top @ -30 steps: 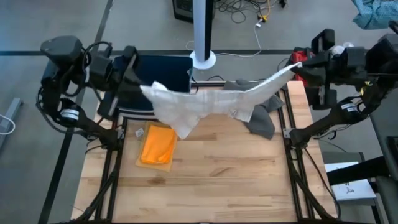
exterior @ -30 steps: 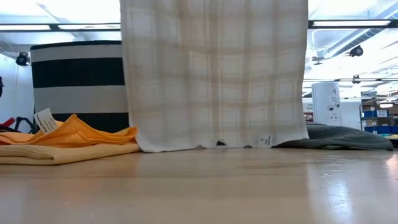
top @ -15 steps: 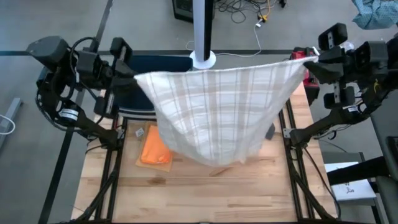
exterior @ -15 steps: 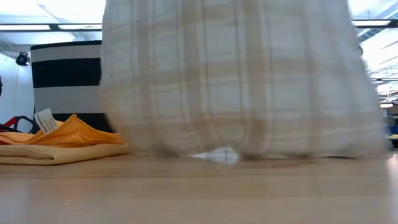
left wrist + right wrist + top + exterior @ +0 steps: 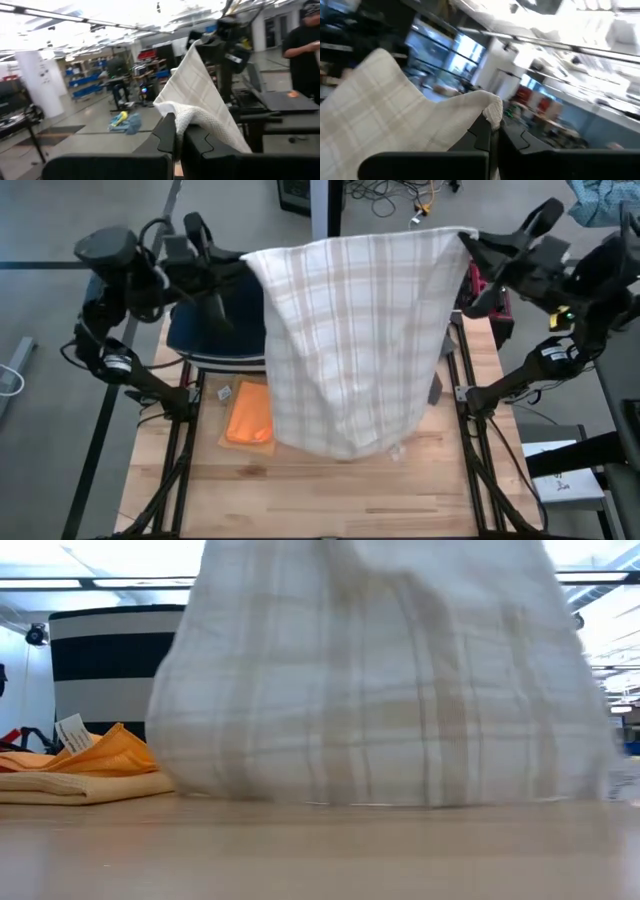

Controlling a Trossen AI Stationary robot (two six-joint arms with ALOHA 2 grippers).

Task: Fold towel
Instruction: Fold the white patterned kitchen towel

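With my left gripper (image 5: 243,262) and right gripper (image 5: 466,242) each pinched on a top corner, the white plaid cotton towel (image 5: 350,340) has swung from a slack sag into one spread sheet hanging over the wooden table (image 5: 330,490), ready to lay flat.

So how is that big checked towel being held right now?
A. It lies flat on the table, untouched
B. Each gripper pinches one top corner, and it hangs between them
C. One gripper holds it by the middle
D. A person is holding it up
B: the left gripper and the right gripper are each shut on a top corner of the checked towel, which hangs spread between them over the table.
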